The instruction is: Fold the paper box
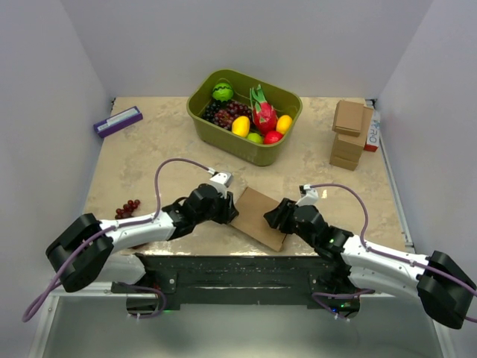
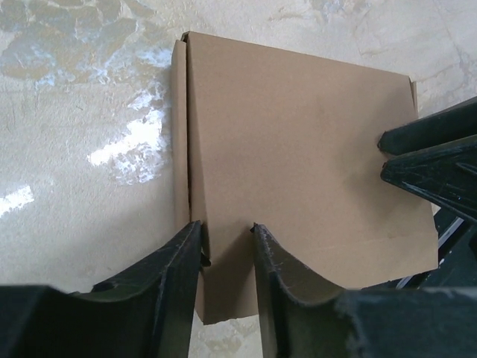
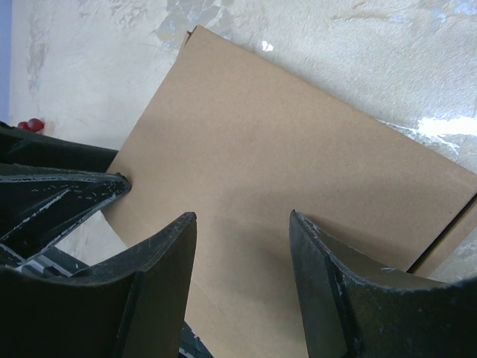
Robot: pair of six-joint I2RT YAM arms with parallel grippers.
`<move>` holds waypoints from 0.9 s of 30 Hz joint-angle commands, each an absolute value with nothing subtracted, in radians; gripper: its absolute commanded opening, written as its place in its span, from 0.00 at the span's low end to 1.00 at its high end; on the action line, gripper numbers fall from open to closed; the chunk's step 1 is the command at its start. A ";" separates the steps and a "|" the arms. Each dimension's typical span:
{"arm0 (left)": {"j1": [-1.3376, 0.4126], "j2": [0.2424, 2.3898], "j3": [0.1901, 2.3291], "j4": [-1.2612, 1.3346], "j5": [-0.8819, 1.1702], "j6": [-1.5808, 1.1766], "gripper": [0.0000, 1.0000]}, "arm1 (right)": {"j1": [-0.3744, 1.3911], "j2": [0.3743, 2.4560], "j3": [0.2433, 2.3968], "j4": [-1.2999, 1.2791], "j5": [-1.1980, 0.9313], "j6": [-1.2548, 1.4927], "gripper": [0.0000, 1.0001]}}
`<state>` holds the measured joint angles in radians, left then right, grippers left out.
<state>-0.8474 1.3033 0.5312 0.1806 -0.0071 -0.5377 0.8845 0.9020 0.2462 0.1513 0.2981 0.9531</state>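
Flat matte paper box (image 1: 257,216) (creased brown rectangle) on marbled table (image 1: 164,142).

Brown paper box (image 1: 257,216) thin, flat, askew, near table (image 1: 171,149) front edge.

Robot lab cell — 3 white walls (image 1: 246,37) around table (image 1: 171,142), 2 bolted arms (image 1: 141,227).

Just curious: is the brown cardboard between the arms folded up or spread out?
Folded up: the paper box lies as a thin closed slab, side wall visible along one edge.
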 commanded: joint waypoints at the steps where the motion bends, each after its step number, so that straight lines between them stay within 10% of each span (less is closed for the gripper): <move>1: -0.877 1.296 0.531 0.219 0.018 -0.560 0.33 | 0.887 0.919 0.222 0.117 0.325 0.953 0.57; 7: -0.879 1.302 0.508 0.233 0.040 -0.578 0.32 | 0.887 0.923 0.224 0.118 0.319 0.953 0.57; 16: -0.874 1.189 0.558 0.098 -0.147 -0.485 0.68 | 0.887 0.916 0.221 0.098 0.337 0.953 0.57; 27: -0.873 1.347 0.486 0.173 -0.083 -0.494 0.52 | 0.887 0.928 0.244 0.075 0.336 0.924 0.57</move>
<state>-0.8753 1.3197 0.5014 0.1467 -0.0795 -0.5125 0.8845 0.9195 0.2420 0.1509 0.2985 0.9504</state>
